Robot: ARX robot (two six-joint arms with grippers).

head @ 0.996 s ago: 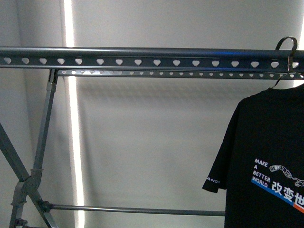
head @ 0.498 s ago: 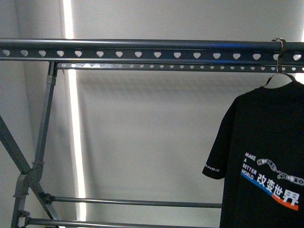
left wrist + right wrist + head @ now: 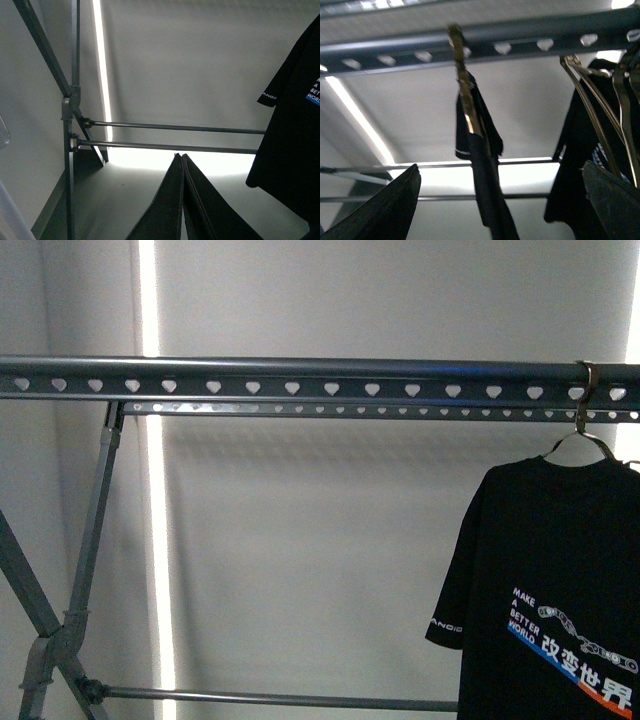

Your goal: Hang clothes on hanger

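Clothes [image 3: 560, 590] hanging off the hanger [image 3: 300, 368], carried by a thin wire hook [image 3: 583, 400] looped over the long rail near its right end; no table in any view, so placed only by the rail. Soft, light fabric by the look of it, limp and free to swing, sleeve and hem drooping loosely; likely to slide or bunch if pinched at the cloth alone. Best taken at the stiff wire hook or the shoulder of the wire frame, judged the only rigid part. No containers anywhere in the pictures, nothing held in anything. Left gripper [image 3: 181, 200] seen from its wrist with the two dark fingers pressed together, closed on nothing, below the rack's lower crossbars [image 3: 170, 137]. Right gripper [image 3: 500, 205] spread wide apart, fingers at either side of the wrist view, empty, the shirt hanging edge-on between them but apparently untouched. More garments on wire hooks [image 3: 600, 115] alongside on the same rail.
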